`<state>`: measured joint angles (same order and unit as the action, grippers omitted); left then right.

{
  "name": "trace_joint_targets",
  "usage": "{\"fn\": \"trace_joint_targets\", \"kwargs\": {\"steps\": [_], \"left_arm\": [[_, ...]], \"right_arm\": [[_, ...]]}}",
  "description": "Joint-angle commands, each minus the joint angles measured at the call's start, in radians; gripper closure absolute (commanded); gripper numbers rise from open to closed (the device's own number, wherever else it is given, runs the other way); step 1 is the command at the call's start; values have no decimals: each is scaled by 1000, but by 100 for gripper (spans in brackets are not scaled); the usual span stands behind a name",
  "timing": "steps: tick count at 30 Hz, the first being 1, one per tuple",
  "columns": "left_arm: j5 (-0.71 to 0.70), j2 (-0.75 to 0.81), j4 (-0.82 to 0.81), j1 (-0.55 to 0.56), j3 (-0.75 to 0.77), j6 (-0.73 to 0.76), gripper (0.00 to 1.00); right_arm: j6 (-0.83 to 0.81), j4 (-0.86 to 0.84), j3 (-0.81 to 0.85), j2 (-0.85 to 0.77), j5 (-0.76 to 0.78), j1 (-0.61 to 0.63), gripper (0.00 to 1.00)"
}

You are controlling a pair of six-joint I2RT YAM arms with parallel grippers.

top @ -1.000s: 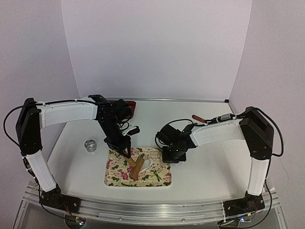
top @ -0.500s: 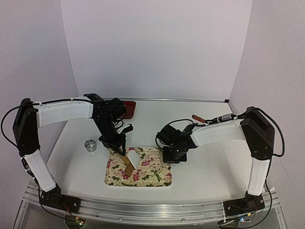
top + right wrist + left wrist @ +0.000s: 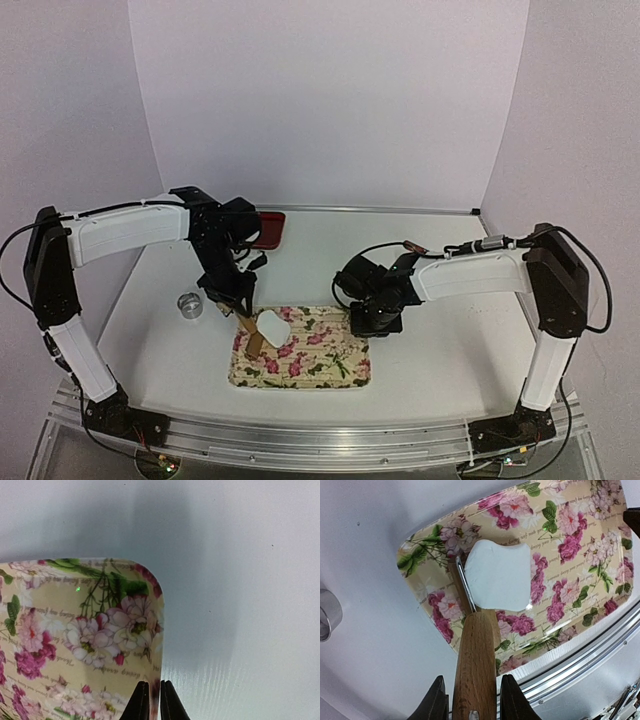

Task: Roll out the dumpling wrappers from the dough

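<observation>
The white table [image 3: 450,350] carries the floral tray [image 3: 320,365], my landmark. A dark red dish [image 3: 270,228] lies beyond the tray's far left corner, well apart from it, by the back wall.

My right gripper [image 3: 152,697] is at the tray's far right corner. Its tips are almost together and pinch the rim in the thin slit between them.

My left gripper [image 3: 472,690] stands over the tray's left end, partly closed. Its fingers [image 3: 437,700] press both sides of the wooden handle of a small rolling pin.

At the roller end, a flat white piece of dough [image 3: 497,575] with an uneven outline sits over the tray's left half. I cannot tell whether it rests on the tray.

A metal ring cutter [image 3: 190,305] stands on the table left of the tray, apart from it.
</observation>
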<state>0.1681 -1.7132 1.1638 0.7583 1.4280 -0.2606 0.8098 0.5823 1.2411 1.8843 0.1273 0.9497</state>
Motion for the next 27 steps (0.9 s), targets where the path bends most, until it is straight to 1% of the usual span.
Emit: {"fn": "trace_joint_targets", "kwargs": {"steps": [1,5,8,12,17,21,27], "left_arm": [[-91,101,91,-13,61,-27,100],[-86,145,124,-20,72,-42,100],[-52,175,102,-22,64,-48,100],[-90,187,126,-23,97,-70,100],[-1,163,113,-22,183,-75,100],[71,143,56,-22,150,-77,100],[103,104,4,-22,91,-60,100]], "right_arm": [[-19,42,33,-50,61,0,89],[-24,45,43,-39,58,0,89],[-30,45,49,-30,48,0,89],[-37,47,50,-36,47,0,90],[-35,48,42,-46,47,0,90],[-30,48,36,-46,42,1,91],[-24,49,23,-57,49,0,91]]}}
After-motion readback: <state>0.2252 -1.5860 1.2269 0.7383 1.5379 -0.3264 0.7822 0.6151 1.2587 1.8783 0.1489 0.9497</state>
